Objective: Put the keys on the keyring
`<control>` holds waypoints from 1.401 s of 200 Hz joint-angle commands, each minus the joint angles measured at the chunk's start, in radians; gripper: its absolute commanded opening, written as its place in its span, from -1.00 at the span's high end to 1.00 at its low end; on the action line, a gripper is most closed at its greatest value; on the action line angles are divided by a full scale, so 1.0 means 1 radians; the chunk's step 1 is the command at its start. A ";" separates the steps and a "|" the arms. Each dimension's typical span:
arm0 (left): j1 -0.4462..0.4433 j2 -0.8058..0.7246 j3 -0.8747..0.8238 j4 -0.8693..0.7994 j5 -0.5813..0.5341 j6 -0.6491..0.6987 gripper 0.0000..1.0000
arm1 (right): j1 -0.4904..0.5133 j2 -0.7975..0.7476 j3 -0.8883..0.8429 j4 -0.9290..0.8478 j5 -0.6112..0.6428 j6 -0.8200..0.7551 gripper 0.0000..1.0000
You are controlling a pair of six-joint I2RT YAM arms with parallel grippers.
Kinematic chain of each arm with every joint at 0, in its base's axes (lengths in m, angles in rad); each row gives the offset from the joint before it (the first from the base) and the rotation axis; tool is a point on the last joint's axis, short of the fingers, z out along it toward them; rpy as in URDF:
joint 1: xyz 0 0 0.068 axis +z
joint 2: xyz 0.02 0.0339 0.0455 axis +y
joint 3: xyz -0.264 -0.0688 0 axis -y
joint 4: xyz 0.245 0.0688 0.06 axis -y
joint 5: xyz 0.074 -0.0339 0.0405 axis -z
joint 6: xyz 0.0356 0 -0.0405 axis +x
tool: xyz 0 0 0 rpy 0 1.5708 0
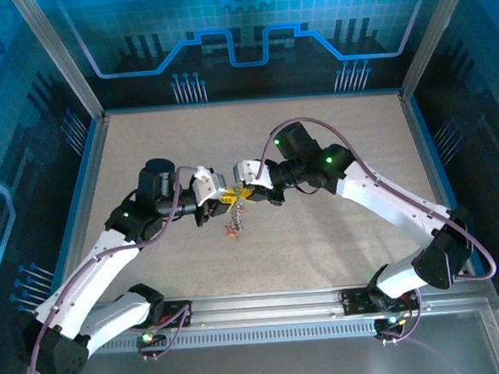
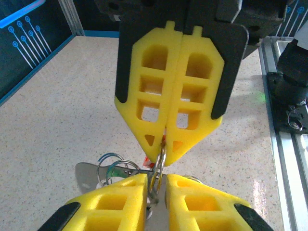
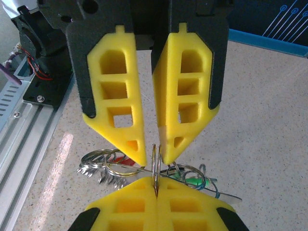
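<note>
The right claw [image 3: 156, 195] was clenched on the silver metal ring [image 3: 155, 168] of the teal-blue band keyring [image 3: 193, 181], mid-air above the centre of the speckled surface [image 1: 332, 147]. The left claw [image 3: 153, 158] straddled the ring, released. Small silver keys [image 3: 98, 171] dangled beneath. Recommended: close the left claw squarely on the ring with the right claw motionless.

Left tool [image 1: 225, 193], right tool [image 1: 245, 190] block centre; table [image 1: 339, 249] open around.

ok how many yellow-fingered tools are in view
2. The left yellow-fingered tool and the right yellow-fingered tool meet tip to tip at a silver metal ring above the speckled beige table.
</note>
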 commanded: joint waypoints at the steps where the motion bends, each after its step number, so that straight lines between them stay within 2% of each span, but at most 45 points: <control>1: -0.005 -0.007 0.027 0.000 -0.015 -0.001 0.64 | 0.009 -0.002 0.032 0.017 -0.050 0.000 1.00; 88: -0.005 -0.005 0.014 0.059 0.000 -0.046 0.70 | 0.018 0.018 0.043 0.022 -0.061 0.003 1.00; 119: -0.005 0.009 0.014 0.065 0.001 -0.039 0.80 | 0.018 0.014 0.038 0.045 -0.075 0.012 1.00; 146: -0.005 0.025 0.033 0.043 0.009 -0.025 1.00 | 0.018 0.012 0.034 0.057 -0.084 0.017 1.00; 163: -0.007 0.029 0.040 0.033 0.006 -0.017 0.99 | 0.017 0.009 0.030 0.063 -0.084 0.021 1.00; 171: -0.009 0.027 0.040 0.030 0.006 -0.011 0.91 | 0.017 0.007 0.028 0.067 -0.085 0.024 1.00; 182: -0.012 0.026 0.037 0.026 0.007 0.000 0.69 | 0.015 0.008 0.026 0.069 -0.086 0.025 1.00; 198: -0.016 0.023 0.034 0.024 0.014 0.007 0.68 | 0.016 0.006 0.024 0.070 -0.088 0.025 1.00; 215: -0.019 0.023 0.034 0.023 0.026 0.006 0.78 | 0.016 0.004 0.023 0.073 -0.088 0.027 1.00; 228: -0.019 0.022 0.038 0.023 0.035 0.005 1.00 | 0.015 0.004 0.023 0.073 -0.088 0.027 1.00; 257: -0.020 0.005 0.036 0.028 0.056 0.023 1.00 | 0.016 -0.004 0.019 0.079 -0.085 0.028 1.00; 270: -0.020 -0.008 0.031 0.042 0.058 0.014 1.00 | 0.008 -0.013 0.005 0.094 -0.084 0.038 0.64; 280: -0.018 -0.023 0.021 0.078 0.070 -0.014 1.00 | 0.000 -0.027 -0.013 0.105 -0.093 0.039 0.54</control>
